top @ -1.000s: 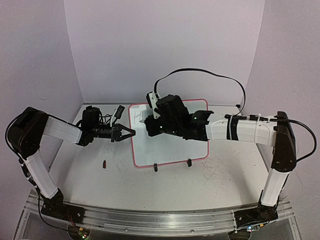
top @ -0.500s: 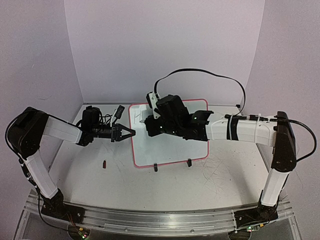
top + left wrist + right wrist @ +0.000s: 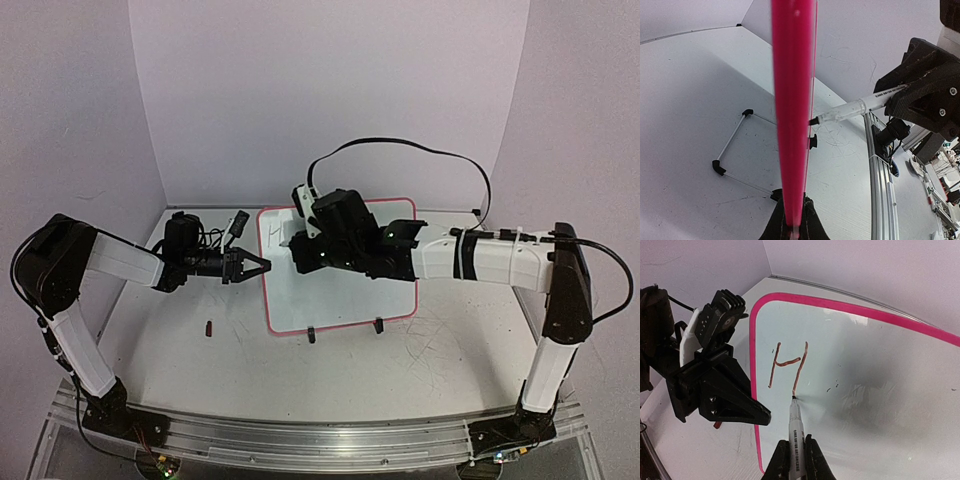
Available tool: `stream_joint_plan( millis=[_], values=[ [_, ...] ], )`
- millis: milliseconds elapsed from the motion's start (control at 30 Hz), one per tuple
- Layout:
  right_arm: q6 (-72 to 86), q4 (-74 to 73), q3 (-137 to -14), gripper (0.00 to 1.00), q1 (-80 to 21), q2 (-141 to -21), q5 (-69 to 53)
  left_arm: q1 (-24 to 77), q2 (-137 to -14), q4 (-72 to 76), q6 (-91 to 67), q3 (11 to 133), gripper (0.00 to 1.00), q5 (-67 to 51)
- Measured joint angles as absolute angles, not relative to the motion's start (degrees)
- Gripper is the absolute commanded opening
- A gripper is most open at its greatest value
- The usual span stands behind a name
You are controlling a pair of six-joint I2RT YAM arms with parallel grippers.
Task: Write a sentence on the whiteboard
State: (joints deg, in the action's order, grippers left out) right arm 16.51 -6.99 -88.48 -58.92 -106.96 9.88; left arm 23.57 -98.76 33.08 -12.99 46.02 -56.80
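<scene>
The right arm point(image 3: 480, 258) shifts only slightly. Seen from above, the black wrist joint point(image 3: 403, 230) behind its fingers point(image 3: 779, 462) still sits where it was over the whiteboard point(image 3: 330, 295) and looks the same. Whether the pen point(image 3: 796, 432) tip has moved along the board cannot be told.

whiteboard point(image 3: 345, 295): frame centre, on the table point(image 3: 450, 350) | left gripper point(image 3: 264, 266): mid-left, at the board's left edge | right gripper point(image 3: 295, 245): over the board's upper-left part | marker point(image 3: 796, 432): tip touching the board just below the letter H point(image 3: 787, 365) | small piece point(image 3: 209, 327): on the table, lower left of the board, apart from it
</scene>
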Motion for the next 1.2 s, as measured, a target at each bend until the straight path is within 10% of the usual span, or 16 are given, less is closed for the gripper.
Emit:
stream_joint_plan(
  millis=[1200],
  values=[
    [17.8, -0.7, -82.8, 0.00, -57.4, -102.9, 12.7, 23.6, -98.6, 33.1, -13.1, 46.0, 0.00, -56.8]
  ],
)
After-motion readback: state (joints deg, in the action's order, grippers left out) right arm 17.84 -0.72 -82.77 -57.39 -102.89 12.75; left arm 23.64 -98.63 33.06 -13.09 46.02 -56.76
